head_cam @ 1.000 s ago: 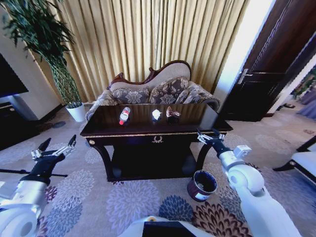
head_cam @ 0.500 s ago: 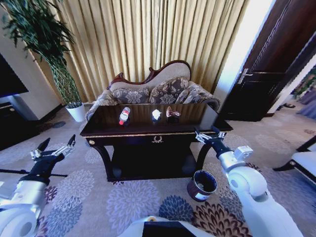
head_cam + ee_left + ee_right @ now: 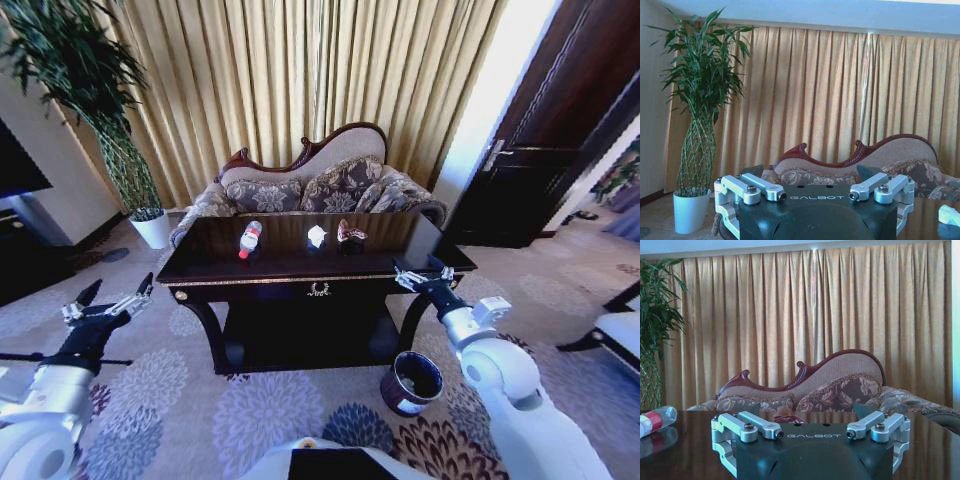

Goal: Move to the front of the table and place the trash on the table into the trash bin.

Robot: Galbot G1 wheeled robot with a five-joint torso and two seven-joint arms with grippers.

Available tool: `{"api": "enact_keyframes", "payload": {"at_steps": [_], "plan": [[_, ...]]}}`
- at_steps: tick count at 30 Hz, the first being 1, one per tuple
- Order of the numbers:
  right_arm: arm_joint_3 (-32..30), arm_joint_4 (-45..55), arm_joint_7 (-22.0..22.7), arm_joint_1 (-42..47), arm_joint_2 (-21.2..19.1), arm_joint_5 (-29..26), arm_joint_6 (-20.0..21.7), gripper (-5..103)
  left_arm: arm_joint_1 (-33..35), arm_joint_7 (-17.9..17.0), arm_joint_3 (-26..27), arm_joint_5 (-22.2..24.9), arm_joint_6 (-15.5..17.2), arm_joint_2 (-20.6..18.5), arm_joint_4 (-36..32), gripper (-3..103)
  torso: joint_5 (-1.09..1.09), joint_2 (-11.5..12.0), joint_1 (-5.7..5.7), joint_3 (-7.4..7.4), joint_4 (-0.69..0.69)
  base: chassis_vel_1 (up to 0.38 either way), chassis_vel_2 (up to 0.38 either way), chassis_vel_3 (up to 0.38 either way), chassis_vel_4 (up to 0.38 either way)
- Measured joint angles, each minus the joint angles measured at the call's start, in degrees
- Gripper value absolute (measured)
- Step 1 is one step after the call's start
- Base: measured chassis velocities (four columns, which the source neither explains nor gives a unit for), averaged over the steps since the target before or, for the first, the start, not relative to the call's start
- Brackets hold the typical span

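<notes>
Head view: trash bin (image 3: pixel 412 382) on floor; both grippers' jaws wide.

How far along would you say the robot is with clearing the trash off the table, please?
Done: the robot faces the glossy dark-brown table. In hand: nothing; the left gripper and right gripper are open and empty, the right at the table's front corner. Left: the clear red-labelled bottle, white paper wad and brown-pink wrapper lie on the tabletop; none shows in the round dark-brown bin.
</notes>
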State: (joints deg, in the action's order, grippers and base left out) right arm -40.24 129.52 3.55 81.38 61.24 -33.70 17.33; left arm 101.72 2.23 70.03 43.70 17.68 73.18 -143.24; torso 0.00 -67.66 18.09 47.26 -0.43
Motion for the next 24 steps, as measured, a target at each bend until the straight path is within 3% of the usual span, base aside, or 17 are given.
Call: {"api": "enact_keyframes", "payload": {"at_steps": [8,15,24], "plan": [[0.34,-0.30,-0.05,-0.12,0.06,0.24,-0.03,100,0.09,0.00,0.15,-0.04,0.79,-0.12,0.00,100,-0.01,0.00,0.00,0.00,0.00,-0.105,0.122,0.108,-0.112],[0.45,-0.44,-0.08,-0.24,0.13,0.50,-0.05,100,0.03,-1.06,0.85,-0.12,6.22,-0.87,0.00,100,0.00,0.00,0.00,0.00,0.00,-0.105,0.096,0.102,-0.085],[0.50,-0.48,-0.10,-0.16,0.20,0.18,-0.13,100,-0.15,-1.39,0.59,-0.24,7.63,-0.95,0.00,100,0.00,0.00,0.00,0.00,0.00,-0.120,0.127,0.119,-0.116]]}}
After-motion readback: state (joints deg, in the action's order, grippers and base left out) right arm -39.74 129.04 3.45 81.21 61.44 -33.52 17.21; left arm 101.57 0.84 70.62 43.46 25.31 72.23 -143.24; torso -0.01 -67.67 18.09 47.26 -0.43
